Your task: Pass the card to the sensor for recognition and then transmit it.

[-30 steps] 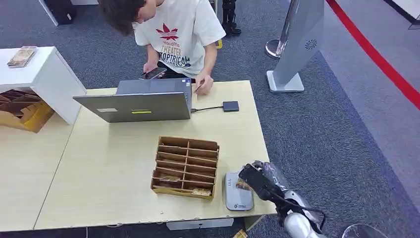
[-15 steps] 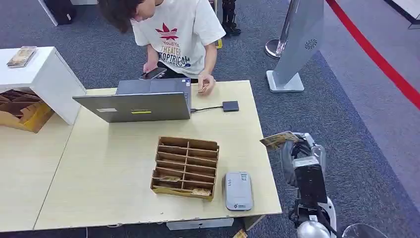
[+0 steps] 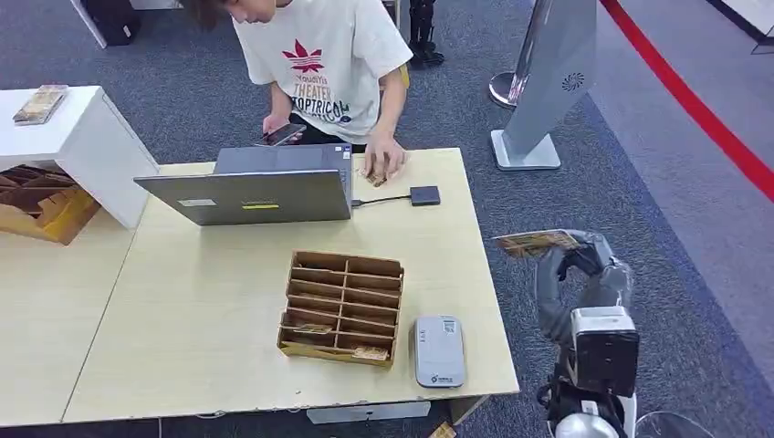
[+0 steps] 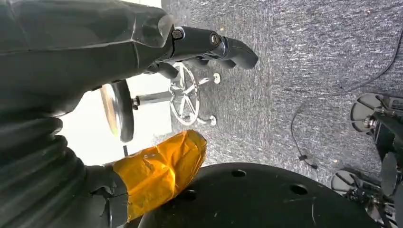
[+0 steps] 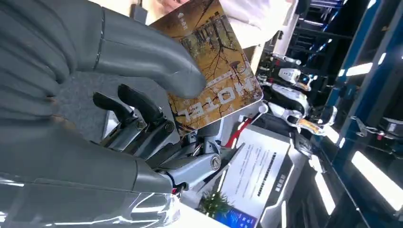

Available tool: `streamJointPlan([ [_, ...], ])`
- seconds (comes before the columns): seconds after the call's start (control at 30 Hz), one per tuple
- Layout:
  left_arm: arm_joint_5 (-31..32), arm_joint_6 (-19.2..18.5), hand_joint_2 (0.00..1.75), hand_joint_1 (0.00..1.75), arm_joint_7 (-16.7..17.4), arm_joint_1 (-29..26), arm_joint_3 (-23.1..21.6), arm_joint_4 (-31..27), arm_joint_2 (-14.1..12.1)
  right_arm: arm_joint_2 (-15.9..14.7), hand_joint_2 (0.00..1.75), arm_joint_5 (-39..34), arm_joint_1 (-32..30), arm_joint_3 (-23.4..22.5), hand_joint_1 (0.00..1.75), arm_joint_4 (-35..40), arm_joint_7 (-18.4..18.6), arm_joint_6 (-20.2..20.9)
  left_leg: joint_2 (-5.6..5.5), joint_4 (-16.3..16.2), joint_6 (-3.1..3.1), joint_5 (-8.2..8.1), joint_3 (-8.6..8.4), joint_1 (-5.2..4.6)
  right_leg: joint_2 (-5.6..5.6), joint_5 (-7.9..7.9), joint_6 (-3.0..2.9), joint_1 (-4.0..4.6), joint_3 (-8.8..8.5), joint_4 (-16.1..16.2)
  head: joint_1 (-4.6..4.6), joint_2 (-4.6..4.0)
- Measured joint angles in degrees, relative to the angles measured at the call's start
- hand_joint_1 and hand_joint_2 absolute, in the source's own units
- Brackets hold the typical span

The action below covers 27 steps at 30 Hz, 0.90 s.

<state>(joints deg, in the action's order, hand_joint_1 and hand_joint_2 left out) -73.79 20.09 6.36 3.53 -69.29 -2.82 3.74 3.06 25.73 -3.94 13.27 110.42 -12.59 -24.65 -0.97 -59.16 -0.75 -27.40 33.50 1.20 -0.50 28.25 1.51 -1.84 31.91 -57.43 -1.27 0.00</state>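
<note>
One card: the yellow-brown printed hotel card (image 3: 537, 242) is pinched flat in the right hand (image 3: 584, 265), off the pale wooden table (image 3: 210, 301) at its 3 o'clock edge, likely offered to the person in the white T-shirt (image 3: 329, 55).
Head view: the grey slab-shaped card sensor (image 3: 439, 351) lies at the table's 5 o'clock corner.
Left wrist view: the left hand (image 4: 142, 71) hangs empty, fingers open.
Right wrist view: the thumb (image 5: 147, 57) presses the card (image 5: 214, 71) onto the fingers.

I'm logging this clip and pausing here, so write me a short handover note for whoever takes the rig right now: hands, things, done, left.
Right hand: raised off the table's right edge, pinching the card between thumb and fingers; the right wrist view shows the same card, printed HOTEL.
Left hand: holds nothing, hanging over carpet.
Sensor: flat on the table near its front edge, beside the cardboard organizer; nothing lies on it.
Person: behind the laptop, one hand on the table.
Done: card is in hand.
Left: hand the card over, probably to the person.
</note>
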Motion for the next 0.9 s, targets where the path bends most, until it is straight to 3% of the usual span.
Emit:
streamJointPlan([
  [0.33,1.33,-0.04,1.75,0.00,0.79,0.61,-2.88,0.00,-0.35,0.15,1.75,0.68,10.46,4.56,1.75,-5.72,3.21,4.24,0.01,0.00,-0.03,0.05,-0.02,0.01,0.00,-0.02,-0.01,0.01,-0.02,-0.04,0.00,0.00],
  [0.73,3.71,0.13,1.75,0.00,1.73,1.40,-7.21,-0.02,-1.31,2.45,1.75,2.99,27.90,8.59,1.75,-23.24,10.29,6.69,0.00,0.00,-0.07,0.11,-0.02,0.01,-0.01,-0.08,-0.08,0.01,0.02,-0.07,0.02,0.00],
  [0.9,4.26,0.15,1.75,0.00,1.90,1.51,-8.33,-0.02,-1.60,3.17,1.75,4.37,31.29,9.25,1.75,-28.20,11.85,6.82,0.01,0.00,-0.08,0.11,0.01,0.01,-0.03,-0.08,-0.08,0.01,0.02,-0.08,0.00,0.00],
])
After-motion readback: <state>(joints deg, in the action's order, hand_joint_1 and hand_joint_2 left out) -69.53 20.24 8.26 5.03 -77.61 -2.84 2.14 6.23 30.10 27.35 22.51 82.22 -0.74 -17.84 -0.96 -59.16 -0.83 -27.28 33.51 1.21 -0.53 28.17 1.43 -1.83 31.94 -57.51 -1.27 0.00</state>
